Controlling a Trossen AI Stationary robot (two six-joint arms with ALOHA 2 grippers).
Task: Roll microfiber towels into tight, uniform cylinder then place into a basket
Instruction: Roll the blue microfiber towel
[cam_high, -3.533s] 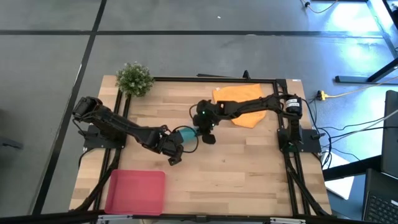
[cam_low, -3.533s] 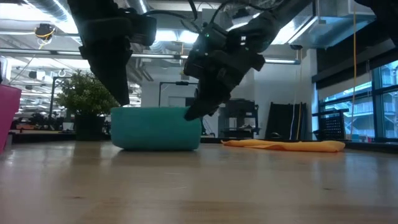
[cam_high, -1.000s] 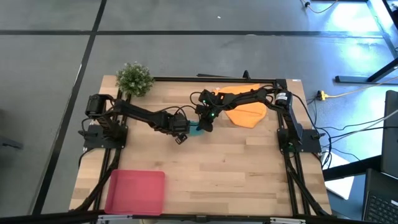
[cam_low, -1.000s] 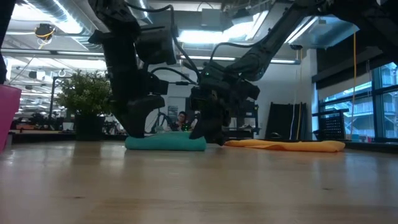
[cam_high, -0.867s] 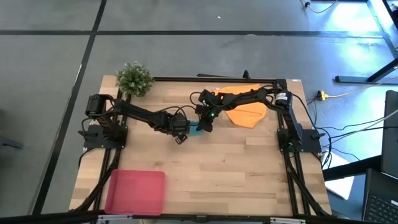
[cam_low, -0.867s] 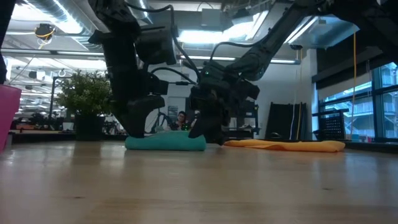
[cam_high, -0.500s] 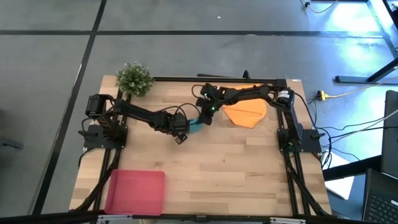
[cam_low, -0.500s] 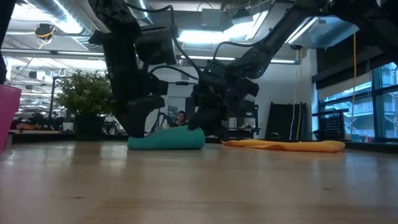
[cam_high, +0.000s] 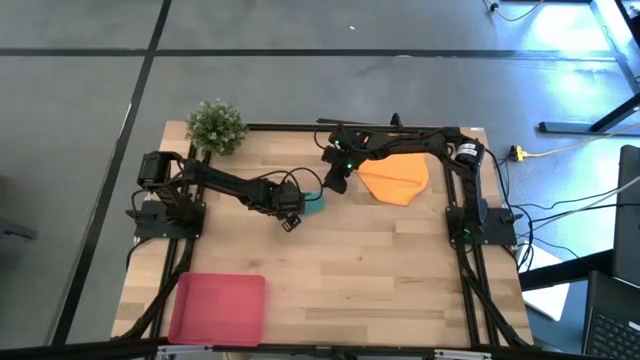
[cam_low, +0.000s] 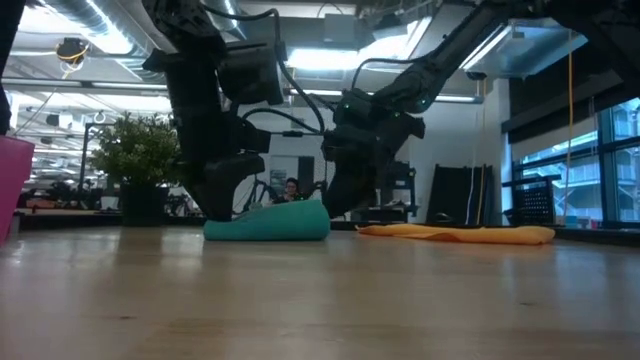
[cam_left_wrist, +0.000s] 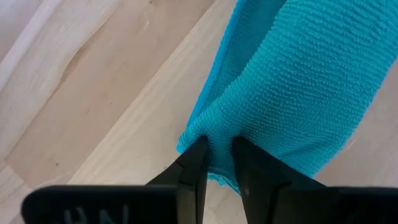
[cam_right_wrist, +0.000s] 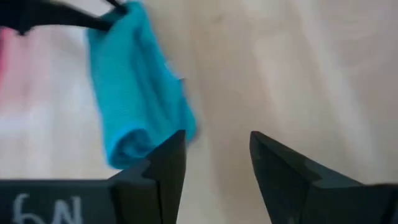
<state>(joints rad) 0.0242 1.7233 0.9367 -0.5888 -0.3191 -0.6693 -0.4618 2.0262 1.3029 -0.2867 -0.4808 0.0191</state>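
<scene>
Room around my bench: grey floor, bright ceiling lights.
From above I see a wooden table (cam_high: 380, 260) on grey floor (cam_high: 80, 120) crossed by dark lines, cables (cam_high: 560, 215) at right. Level view: windows (cam_low: 590, 160) at right, strip lights (cam_low: 330, 60) overhead.

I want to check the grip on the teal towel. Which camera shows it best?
The left wrist view: the left gripper has its jaws pinched on the teal towel's edge, seen close. The right wrist view shows its rolled end; the low view a low mound; the high view only a sliver.
</scene>
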